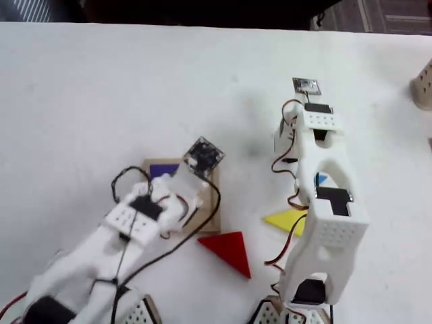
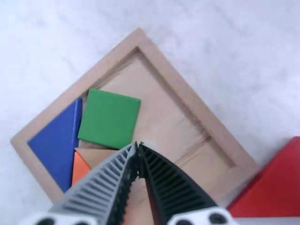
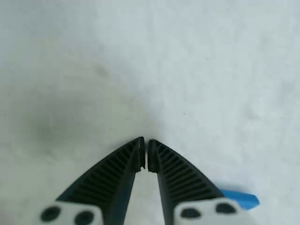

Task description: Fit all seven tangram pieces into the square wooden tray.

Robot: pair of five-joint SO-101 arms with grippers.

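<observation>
**Red triangle sits just off the tray, nearest the left hand**

The white desk (image 1: 101, 88) carries everything. The left arm reaches over the square wooden tray (image 2: 187, 95), and its left hand (image 2: 137, 149) hangs above the tray's bare floor with its fingers pressed together and nothing between them. The right hand (image 3: 144, 144) is well apart from the tray, over bare desk. It is also pressed together and empty.

The large red triangle (image 1: 228, 248) lies flat just beside one corner of the tray, on the side toward the right arm. Its long edge slants away from the tray. A large dark-blue triangle (image 2: 56, 140) is already seated along one tray wall. A yellow triangle (image 1: 285, 220) lies farther from the tray than the red one, partly under the right arm. Inside the tray, a green square (image 2: 109, 118) touches the blue triangle, and an orange piece (image 2: 79, 166) is tucked beside both. A small light-blue piece (image 3: 239, 199) lies well apart from the tray, by the right hand.

Judging from this, red is the likely next pick. The left hand is the nearer one and would have to spread, then close across the triangle's slanted long edge.
</observation>
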